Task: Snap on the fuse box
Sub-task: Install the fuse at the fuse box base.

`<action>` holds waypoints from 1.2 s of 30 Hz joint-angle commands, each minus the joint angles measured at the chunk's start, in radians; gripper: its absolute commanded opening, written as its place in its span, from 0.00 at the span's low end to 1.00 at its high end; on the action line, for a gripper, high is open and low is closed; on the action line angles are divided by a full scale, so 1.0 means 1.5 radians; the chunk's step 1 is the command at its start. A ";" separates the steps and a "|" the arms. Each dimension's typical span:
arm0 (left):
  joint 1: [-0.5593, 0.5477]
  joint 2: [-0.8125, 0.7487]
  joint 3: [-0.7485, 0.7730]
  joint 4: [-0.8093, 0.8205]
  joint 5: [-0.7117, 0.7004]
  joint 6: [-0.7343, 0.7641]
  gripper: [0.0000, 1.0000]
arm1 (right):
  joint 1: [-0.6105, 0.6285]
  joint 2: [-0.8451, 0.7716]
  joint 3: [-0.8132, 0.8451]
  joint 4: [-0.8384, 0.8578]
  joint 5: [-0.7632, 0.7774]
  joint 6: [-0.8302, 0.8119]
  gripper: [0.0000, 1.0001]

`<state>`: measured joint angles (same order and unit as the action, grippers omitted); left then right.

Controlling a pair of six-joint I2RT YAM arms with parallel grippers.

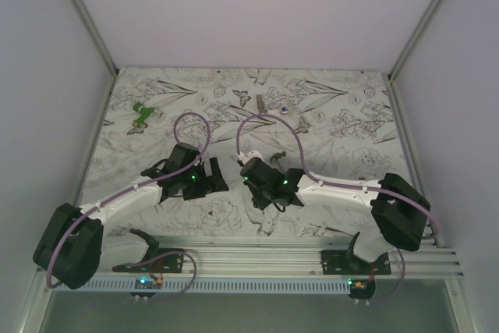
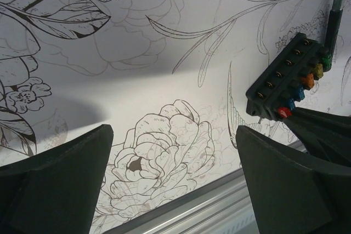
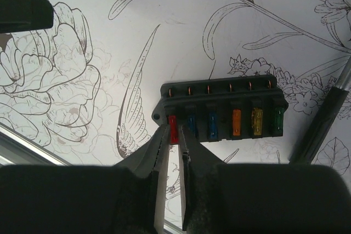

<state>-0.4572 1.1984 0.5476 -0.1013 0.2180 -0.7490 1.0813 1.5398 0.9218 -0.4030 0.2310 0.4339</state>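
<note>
From above, the left hand [image 1: 214, 177] and right hand [image 1: 251, 169] sit near each other, low over the middle of the flower-printed surface [image 1: 195, 91]. In the left wrist view, the left hand's fingers [image 2: 60, 184] stand wide apart and hold nothing. The fuse box [image 2: 289, 78] lies on the surface at the far right. In the right wrist view, the right hand pinches the red fuse [image 3: 173, 129] at the box's left end. A hammer handle [image 3: 323, 124] lies just to the right.
</note>
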 commanded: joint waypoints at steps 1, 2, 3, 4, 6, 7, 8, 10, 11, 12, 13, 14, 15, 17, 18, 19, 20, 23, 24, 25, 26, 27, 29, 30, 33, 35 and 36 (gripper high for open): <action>0.003 0.006 0.001 -0.006 0.018 -0.005 1.00 | -0.006 -0.003 -0.001 -0.002 0.006 -0.006 0.15; 0.003 0.007 0.001 -0.006 0.018 -0.005 1.00 | -0.006 -0.003 -0.002 -0.002 0.006 -0.007 0.14; 0.003 0.007 0.001 -0.005 0.019 -0.004 1.00 | -0.006 -0.004 -0.005 -0.003 0.006 -0.006 0.13; 0.003 0.006 0.001 -0.005 0.021 -0.004 1.00 | -0.006 -0.005 -0.007 -0.004 0.006 -0.005 0.11; 0.003 0.007 0.002 -0.005 0.023 -0.004 1.00 | -0.006 -0.006 -0.012 -0.003 0.005 -0.007 0.09; 0.003 0.007 0.002 -0.005 0.025 -0.005 1.00 | -0.006 -0.006 -0.016 -0.002 0.005 -0.009 0.08; 0.002 0.007 0.002 -0.005 0.026 -0.005 1.00 | -0.006 -0.005 -0.019 -0.002 0.005 -0.011 0.07; 0.002 0.005 0.002 -0.005 0.027 -0.007 1.00 | -0.008 -0.005 -0.027 0.001 0.004 -0.012 0.05; 0.001 0.004 0.002 -0.005 0.028 -0.008 1.00 | -0.007 -0.006 -0.033 0.007 0.002 -0.013 0.04; 0.001 0.004 0.002 -0.005 0.029 -0.008 1.00 | -0.007 -0.007 -0.039 0.011 0.000 -0.013 0.03; 0.001 0.003 0.001 -0.005 0.029 -0.009 1.00 | -0.007 -0.007 -0.044 0.014 -0.002 -0.013 0.03; 0.001 0.002 0.001 -0.006 0.030 -0.010 1.00 | -0.007 -0.008 -0.048 0.018 -0.006 -0.015 0.02; 0.000 0.002 0.001 -0.006 0.030 -0.011 1.00 | -0.007 -0.008 -0.054 0.022 -0.010 -0.015 0.01; -0.002 0.001 0.001 -0.006 0.030 -0.013 1.00 | -0.006 -0.007 -0.062 0.030 -0.021 -0.019 0.00; -0.001 0.001 0.001 -0.006 0.030 -0.014 1.00 | -0.006 -0.007 -0.065 0.035 -0.026 -0.023 0.00; -0.002 0.001 0.000 -0.006 0.030 -0.015 1.00 | -0.006 -0.007 -0.068 0.040 -0.032 -0.026 0.00; -0.003 0.000 0.001 -0.006 0.031 -0.018 1.00 | -0.005 -0.007 -0.069 0.043 -0.036 -0.030 0.00; -0.007 -0.001 0.002 -0.006 0.030 -0.021 1.00 | 0.000 -0.004 -0.068 0.049 -0.044 -0.044 0.00; -0.008 -0.001 0.002 -0.006 0.030 -0.024 1.00 | 0.003 -0.002 -0.066 0.049 -0.045 -0.048 0.00; -0.009 -0.001 0.002 -0.005 0.030 -0.025 1.00 | 0.007 0.000 -0.065 0.049 -0.046 -0.051 0.00; -0.010 -0.001 0.002 -0.005 0.030 -0.027 1.00 | 0.010 0.004 -0.064 0.048 -0.046 -0.054 0.00; -0.010 -0.002 0.001 -0.005 0.029 -0.029 1.00 | 0.012 0.008 -0.062 0.047 -0.046 -0.056 0.00; -0.010 -0.001 -0.001 -0.006 0.025 -0.035 1.00 | 0.016 0.013 -0.059 0.042 -0.046 -0.057 0.00; -0.010 0.000 -0.002 -0.006 0.023 -0.039 1.00 | 0.018 0.031 -0.055 0.036 -0.045 -0.060 0.00; -0.011 0.008 -0.006 -0.006 0.020 -0.052 1.00 | 0.028 0.056 -0.047 0.021 -0.036 -0.071 0.00; -0.009 0.019 -0.007 -0.006 0.021 -0.061 1.00 | 0.036 0.067 -0.043 0.016 -0.027 -0.079 0.00; -0.009 0.024 -0.007 -0.006 0.023 -0.065 1.00 | 0.039 0.072 -0.041 0.015 -0.024 -0.081 0.00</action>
<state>-0.4698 1.2041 0.5476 -0.1009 0.2447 -0.8116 1.1099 1.5608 0.8917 -0.2760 0.2043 0.3431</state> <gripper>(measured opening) 0.997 0.008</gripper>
